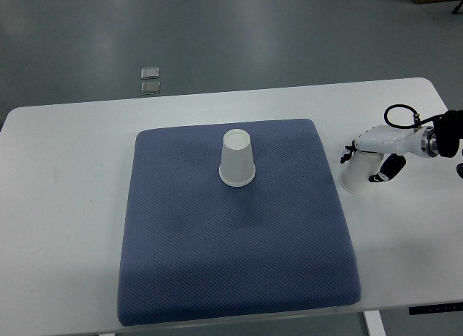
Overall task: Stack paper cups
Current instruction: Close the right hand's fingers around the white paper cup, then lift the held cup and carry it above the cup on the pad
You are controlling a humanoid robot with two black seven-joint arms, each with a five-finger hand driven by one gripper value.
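Blue textured mat (239,263) on white table (65,206); two small clear squares (150,81) on grey floor (253,32).

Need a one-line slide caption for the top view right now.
Right hand grips a cup beside the blue mat; another cup stands inverted on it.

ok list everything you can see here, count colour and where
cup on mat: 1, white, upside down on the blue mat, toward its far middle
held cup: 1, white, on the table just right of the mat, inside the right hand
mat: 1, blue, textured, middle of the table
table: 1, white, fills most of the view
floor: grey, beyond the table's far edge
floor plates: 2, small, shiny, on the floor beyond the table's far left
right hand: 1, white with dark fingertips, comes in from the right edge, closed on the held cup
left hand: not in view
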